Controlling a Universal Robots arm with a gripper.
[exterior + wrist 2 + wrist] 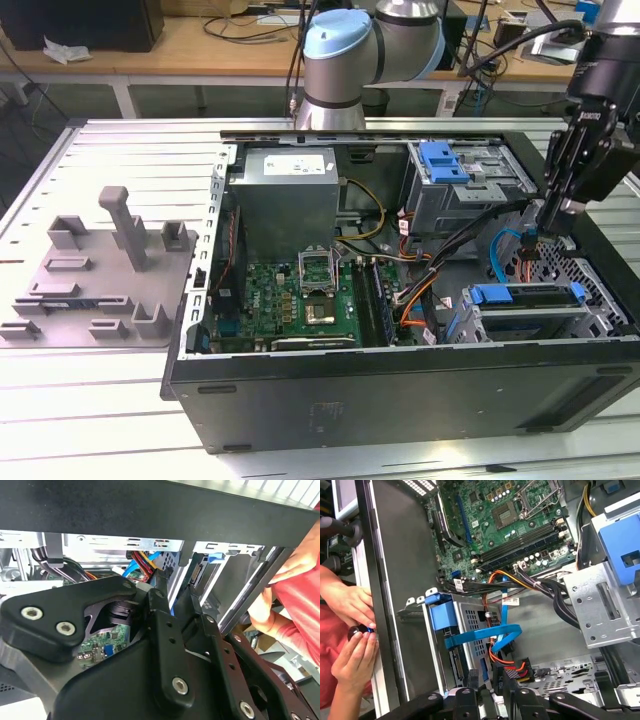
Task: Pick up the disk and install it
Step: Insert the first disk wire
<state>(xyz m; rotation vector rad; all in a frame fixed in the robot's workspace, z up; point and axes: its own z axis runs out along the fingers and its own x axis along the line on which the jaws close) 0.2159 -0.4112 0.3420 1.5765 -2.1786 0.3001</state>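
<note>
The disk (528, 310) stands on edge in the drive cage (470, 630) at the near right corner of the open computer case (400, 390), its blue frame along the top. My gripper (540, 235) hangs just above and behind that cage. Its fingers (161, 597) stand close together on the end of the blue data cable (485, 636), which loops across the cage's side. A red, yellow and black power cable (512, 667) lies right beside the fingertips.
A person's hands (350, 630) hold a small dark and blue item just outside the case's wall next to the cage. Inside the case are the motherboard (300, 290), the grey power supply box (285, 195) and an upper bay with a blue latch (450, 165). A grey fixture plate (100, 270) lies at the exterior view's left.
</note>
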